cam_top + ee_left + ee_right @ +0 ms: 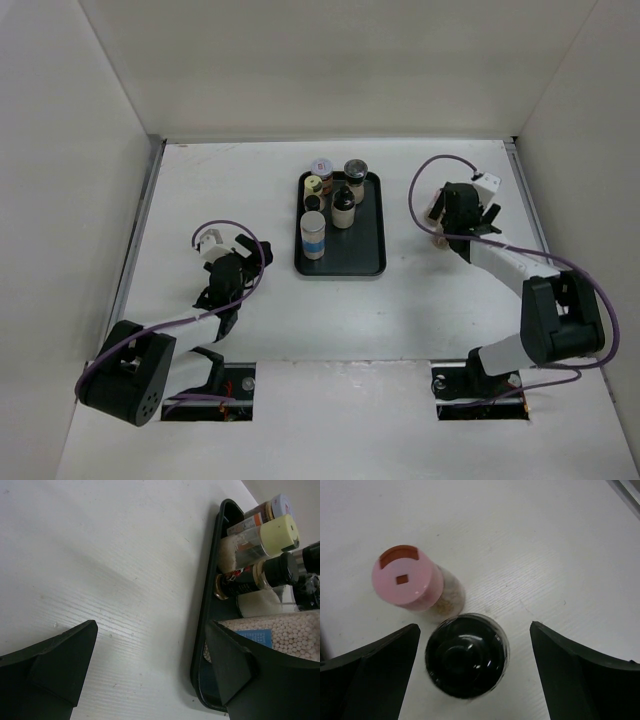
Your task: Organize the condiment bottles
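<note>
A black tray at mid-table holds several condiment bottles, among them a tall blue-labelled one, a yellow-capped one, a black-capped one and a grey-capped one. My right gripper is open right of the tray. In the right wrist view it hangs over a black-capped bottle standing between the fingers, untouched. A pink-capped bottle stands just beside it. My left gripper is open and empty, left of the tray; the left wrist view shows bare table between its fingers.
White walls enclose the table on the left, back and right. The left wrist view shows the tray rim close to its right finger, with the blue-labelled bottle, a yellow cap and a black cap behind.
</note>
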